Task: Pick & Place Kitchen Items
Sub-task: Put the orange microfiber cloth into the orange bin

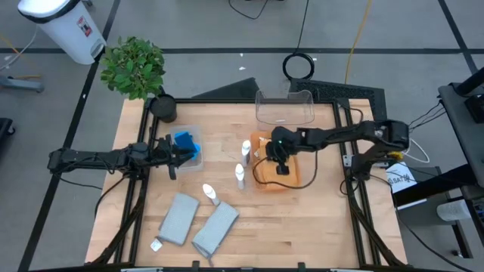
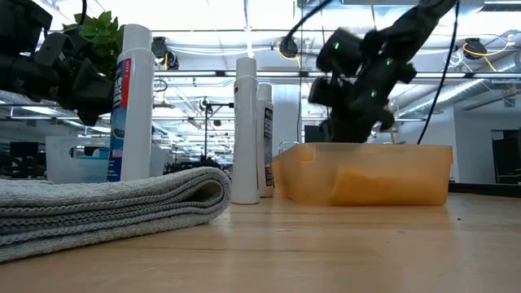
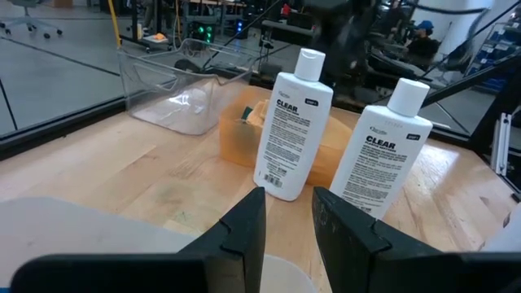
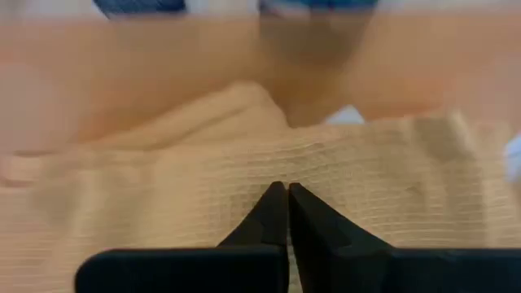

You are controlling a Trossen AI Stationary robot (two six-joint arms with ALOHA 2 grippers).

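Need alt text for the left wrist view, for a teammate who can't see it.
Two white bottles stand upright on the wooden table, just past the left pincer, whose fingers are slightly apart. Behind them sit an orange tray and a clear bin.

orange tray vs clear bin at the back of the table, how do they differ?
Colour: the orange tray is tinted and translucent, while the clear bin is colourless.
Contents: the orange tray holds an orange cloth; nothing is visible in the clear bin.
Activity: the right tool sits shut in the orange tray, over the cloth; neither arm is at the clear bin.
Shared: both are open-topped plastic containers on the wooden table.
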